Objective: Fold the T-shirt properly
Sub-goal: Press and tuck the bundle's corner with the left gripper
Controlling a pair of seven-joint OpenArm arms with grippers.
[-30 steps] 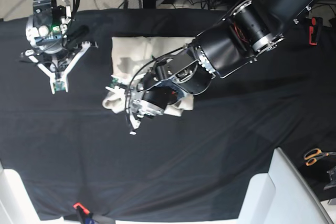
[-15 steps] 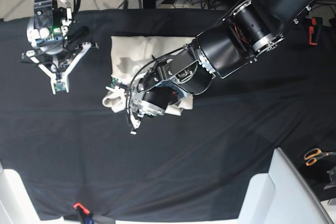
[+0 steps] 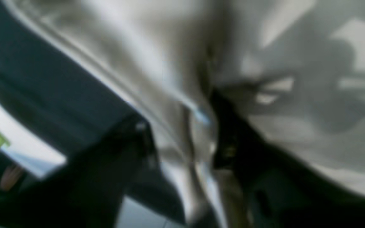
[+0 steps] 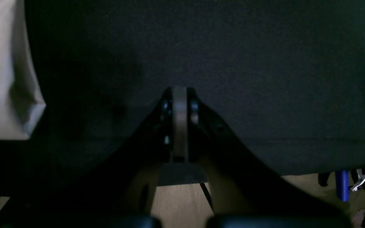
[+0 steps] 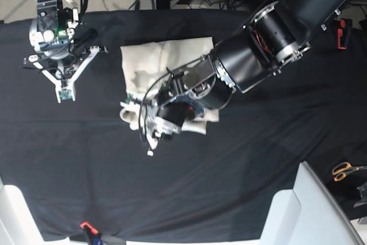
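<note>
T-shirt [image 5: 166,61], a cream, soft cotton one, lies bunched in a rough rectangle on the black table cloth [image 5: 258,159], its near edge hidden under the bulky black left arm. The left gripper [image 5: 143,127] sits at that edge; the blurred left wrist view shows cloth [image 3: 201,136] between dark fingers, but whether they pinch it I cannot tell. The right gripper [image 4: 179,95] hangs well apart, jaws pressed together, empty. No print or writing is legible.
</note>
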